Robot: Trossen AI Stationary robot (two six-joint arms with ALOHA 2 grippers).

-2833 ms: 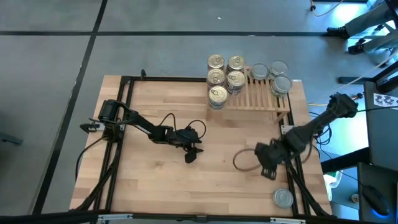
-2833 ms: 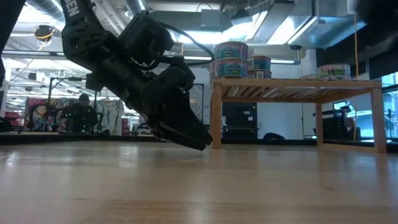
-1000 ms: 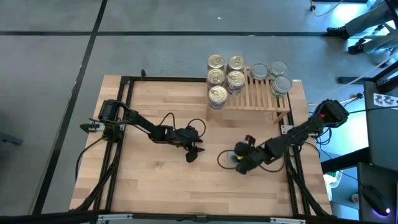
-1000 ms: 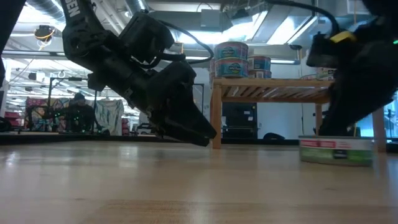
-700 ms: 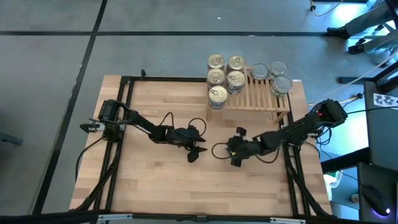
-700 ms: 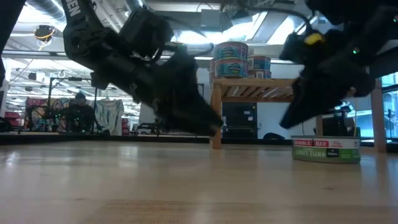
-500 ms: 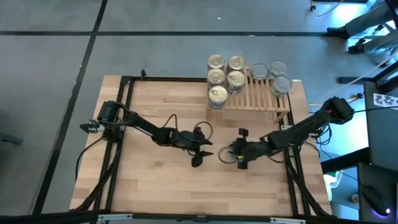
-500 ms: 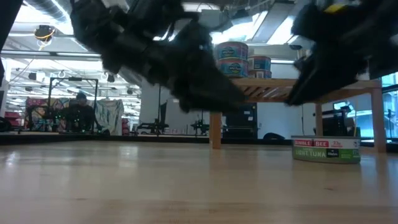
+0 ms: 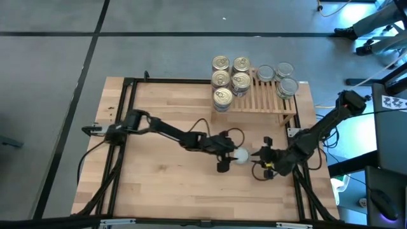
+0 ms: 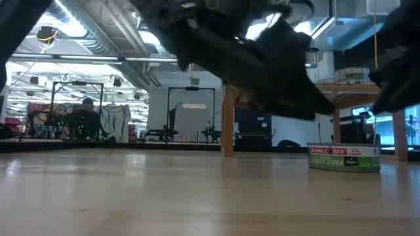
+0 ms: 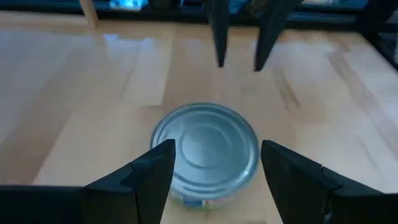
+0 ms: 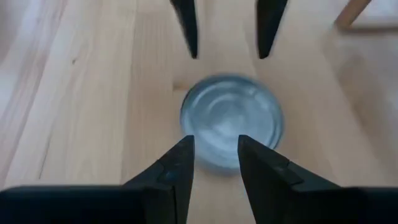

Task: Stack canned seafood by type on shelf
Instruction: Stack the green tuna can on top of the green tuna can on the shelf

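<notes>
From above, the left gripper (image 9: 224, 159) reaches far across the wooden table (image 9: 152, 121) to a silver-topped can (image 9: 241, 155) lying near the middle right. The right gripper (image 9: 261, 163) sits just to the right of that same can. The two face each other with the can between them. Farther back, the slatted shelf (image 9: 262, 97) holds three more silver-topped cans (image 9: 282, 77) on its right part and gold-topped cans (image 9: 230, 79) crowd its left end.

At table height, the can (image 10: 344, 158) rests flat on the wood at the right, its label reading tuna, with nothing gripping it. A dark arm (image 10: 262, 52) passes above it, and the shelf's legs (image 10: 228, 121) stand behind.

From the left wrist, the can (image 11: 205, 152) lies right in front of the gripper's own wide-spread fingers (image 11: 152, 180), one at each side of it; I cannot tell whether either touches the tin. Beyond the can, the other arm's two finger tips (image 11: 239, 31) point down toward the table, apart from it.

From the right wrist, the can (image 12: 231, 121) sits just past this arm's fingers (image 12: 177, 171), which stand partly open with a narrow gap, narrower than the can, holding nothing. The opposite fingers (image 12: 186, 25) show beyond the can, set wider.
</notes>
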